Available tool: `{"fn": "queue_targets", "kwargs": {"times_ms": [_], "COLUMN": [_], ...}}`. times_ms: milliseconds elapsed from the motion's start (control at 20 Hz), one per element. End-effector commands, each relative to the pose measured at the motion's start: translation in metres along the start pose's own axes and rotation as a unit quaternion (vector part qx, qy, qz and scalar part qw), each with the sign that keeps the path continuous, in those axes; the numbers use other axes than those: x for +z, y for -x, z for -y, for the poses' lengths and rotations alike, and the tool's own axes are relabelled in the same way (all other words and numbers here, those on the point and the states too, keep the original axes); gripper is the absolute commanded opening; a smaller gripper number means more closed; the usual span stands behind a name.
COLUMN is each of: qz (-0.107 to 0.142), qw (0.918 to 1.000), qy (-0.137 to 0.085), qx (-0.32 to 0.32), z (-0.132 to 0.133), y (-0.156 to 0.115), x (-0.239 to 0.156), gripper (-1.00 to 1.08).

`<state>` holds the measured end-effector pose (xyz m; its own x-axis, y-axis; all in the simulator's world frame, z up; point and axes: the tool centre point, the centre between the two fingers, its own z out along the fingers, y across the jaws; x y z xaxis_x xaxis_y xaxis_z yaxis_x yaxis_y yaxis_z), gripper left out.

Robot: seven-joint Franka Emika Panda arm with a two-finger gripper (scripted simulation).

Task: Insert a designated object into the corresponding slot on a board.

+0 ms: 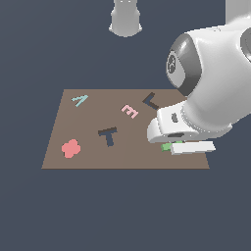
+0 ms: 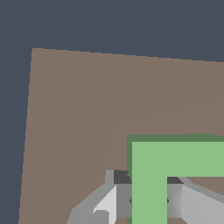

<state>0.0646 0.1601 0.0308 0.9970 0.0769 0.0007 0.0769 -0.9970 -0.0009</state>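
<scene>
Zero insertion yet: end effector (image 2: 148, 205) is down with fingers either side of the green L block (image 2: 175, 162) at lower right of the board (image 1: 88, 157), firm grip unclear; L slot (image 1: 150, 101) at upper right sits unfilled.

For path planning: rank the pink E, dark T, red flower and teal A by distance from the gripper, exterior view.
From the gripper:
1. pink E, mid-board.
2. dark T, further toward the exterior view's left.
3. red flower, near left corner.
4. teal A, far left corner; close to the flower's distance.

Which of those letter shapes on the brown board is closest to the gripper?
The green L, right at the gripper; the pink E, dark T and teal A lie farther away.
</scene>
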Motion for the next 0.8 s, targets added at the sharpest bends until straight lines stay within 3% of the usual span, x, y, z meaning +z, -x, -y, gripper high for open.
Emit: {"fn": "queue_targets", "kwargs": {"times_ms": [0, 750], "qz": [0.000, 0.001], "qw": [1.0000, 0.9994], "qy": [0.000, 0.000], "qx": [0.001, 0.035], "z": [-0.0015, -0.0068], "y": [0.0001, 0.0004], "x": [0.0008, -0.0027], "gripper": [-1.00, -1.00]}}
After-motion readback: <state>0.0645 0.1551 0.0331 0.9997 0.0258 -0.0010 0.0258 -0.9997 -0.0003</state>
